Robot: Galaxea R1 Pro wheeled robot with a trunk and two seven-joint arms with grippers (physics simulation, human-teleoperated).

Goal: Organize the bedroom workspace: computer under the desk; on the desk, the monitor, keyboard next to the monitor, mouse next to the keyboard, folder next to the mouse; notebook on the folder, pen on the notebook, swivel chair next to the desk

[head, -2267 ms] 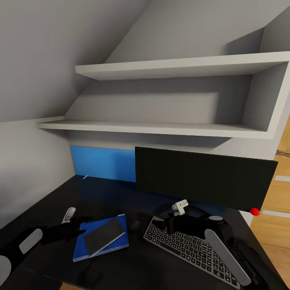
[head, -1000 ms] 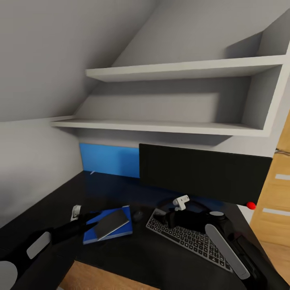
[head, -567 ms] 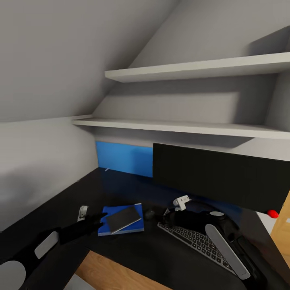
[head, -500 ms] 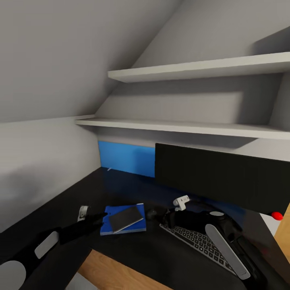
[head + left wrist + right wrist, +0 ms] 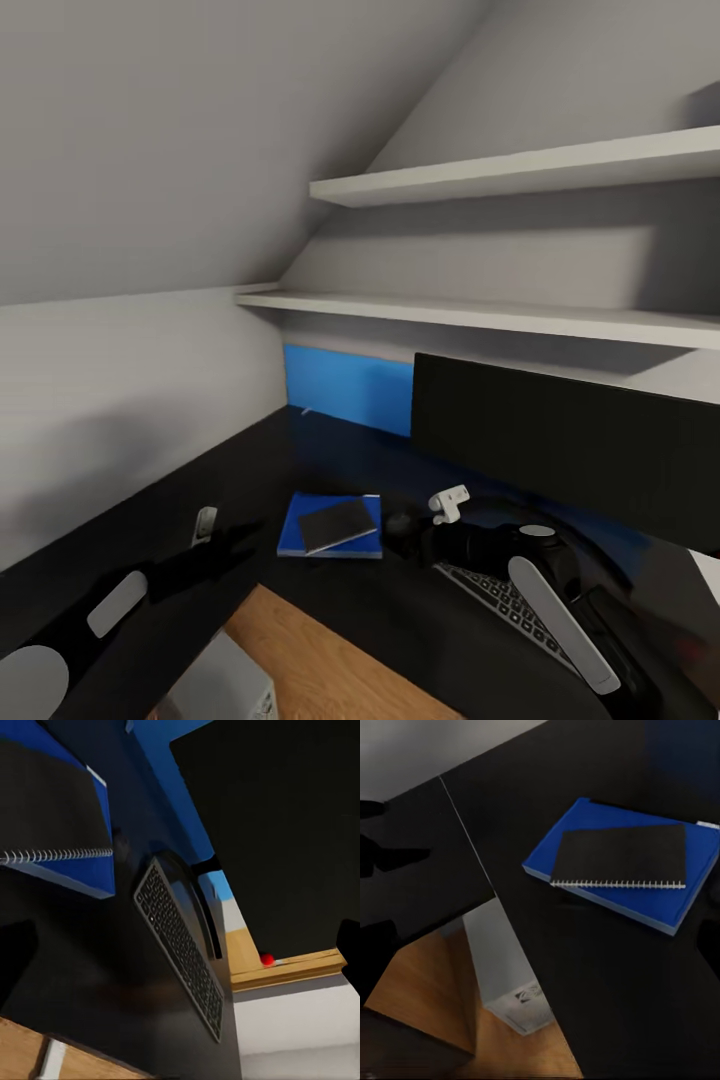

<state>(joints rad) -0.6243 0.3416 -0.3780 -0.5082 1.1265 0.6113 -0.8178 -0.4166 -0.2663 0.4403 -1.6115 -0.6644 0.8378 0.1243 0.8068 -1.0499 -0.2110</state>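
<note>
On the black desk the blue folder lies flat with the dark spiral notebook on top; both also show in the right wrist view, folder and notebook. The mouse sits between the folder and the keyboard, in front of the monitor. My left gripper hovers open and empty, a little way short of the folder. My right gripper is open over the keyboard's near end. The pale computer stands under the desk.
A small pale grey camera mount sits on my left arm. Two white wall shelves hang above the monitor under the sloped ceiling. Wood floor shows in the desk's inner corner.
The whole view has swung left and drawn back from the desk, bringing the computer and floor into sight. My left gripper now lies farther from the folder.
</note>
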